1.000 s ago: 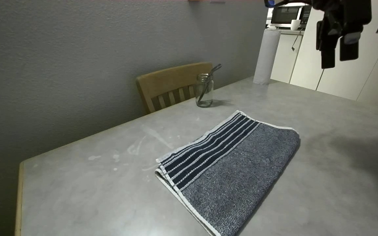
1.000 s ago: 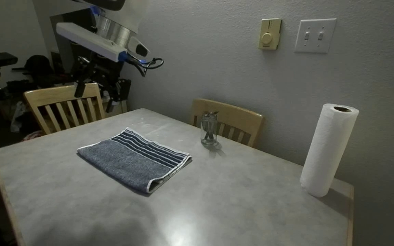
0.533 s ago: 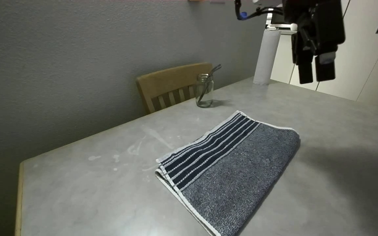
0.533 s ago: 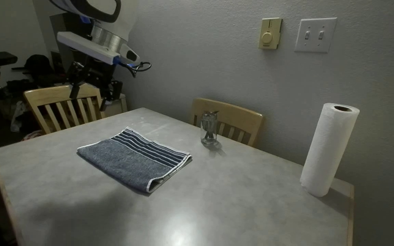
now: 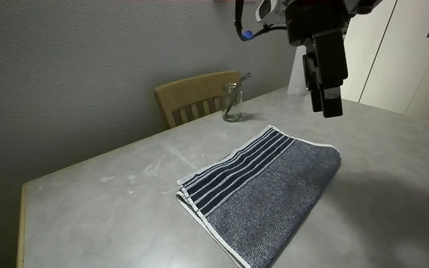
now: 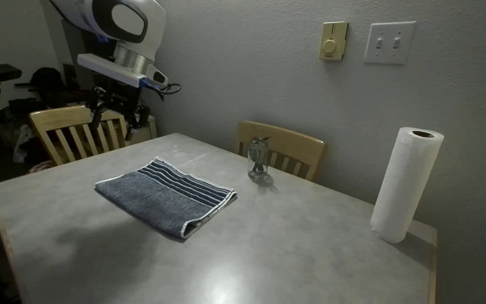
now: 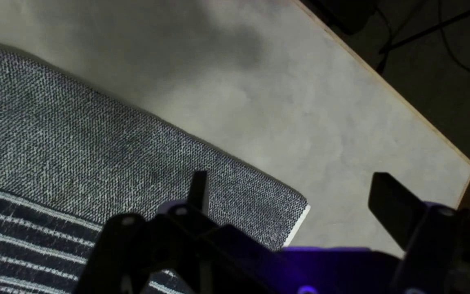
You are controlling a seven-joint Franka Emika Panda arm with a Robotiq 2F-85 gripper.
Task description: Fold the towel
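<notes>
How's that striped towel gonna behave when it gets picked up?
Probably floppy: the towel gapes loosely at one corner. Its rough-looking pile suggests decent grip, not slipping. Lifted by one layer, it may unfold, since stacked edges show.

In an exterior view, the paper roll [image 5: 297,76] past the fingers [image 5: 332,104] has its top hidden from me. Below them there, the towel [image 5: 270,190] is cut off at its near corner. Dark clutter [image 6: 48,84] beyond the fingers is too dim to identify.
</notes>
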